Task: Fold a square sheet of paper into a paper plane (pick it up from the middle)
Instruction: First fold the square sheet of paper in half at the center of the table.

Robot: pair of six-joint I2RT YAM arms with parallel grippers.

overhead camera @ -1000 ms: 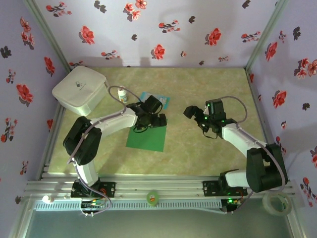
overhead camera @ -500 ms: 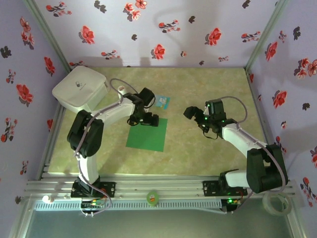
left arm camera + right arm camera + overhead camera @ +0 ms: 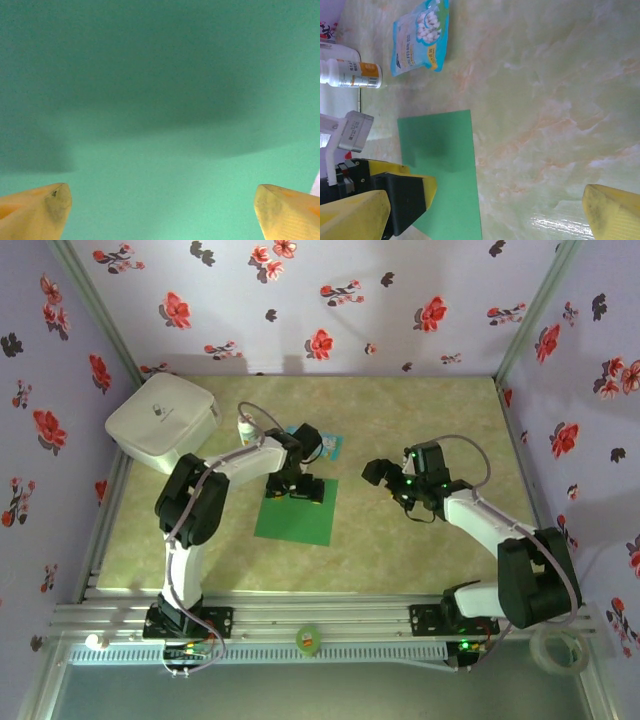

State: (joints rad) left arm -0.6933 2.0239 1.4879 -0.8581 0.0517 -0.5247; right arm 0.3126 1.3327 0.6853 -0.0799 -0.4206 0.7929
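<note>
The square sheet of paper [image 3: 298,522] is bright green and lies flat on the marbled table, left of centre. It also shows in the right wrist view [image 3: 445,160] and spreads across the left wrist view [image 3: 160,100]. My left gripper [image 3: 297,487] points down over the sheet's far edge, open, with its yellow fingertips [image 3: 37,210] spread wide just above the paper; midway between them [image 3: 160,215] is bare paper. My right gripper [image 3: 384,480] hovers open to the right of the sheet, holding nothing [image 3: 480,217]. No fold shows in the sheet.
A blue-and-white packet [image 3: 326,445] lies just beyond the sheet. A small white bottle [image 3: 245,426] and a white box [image 3: 162,420] stand at the back left. The left gripper's black-and-yellow finger [image 3: 405,200] shows in the right wrist view. Bare table lies right of the sheet.
My left gripper has turned a little and come lower over the sheet's far edge. My right gripper has shifted a little left, towards the sheet.
</note>
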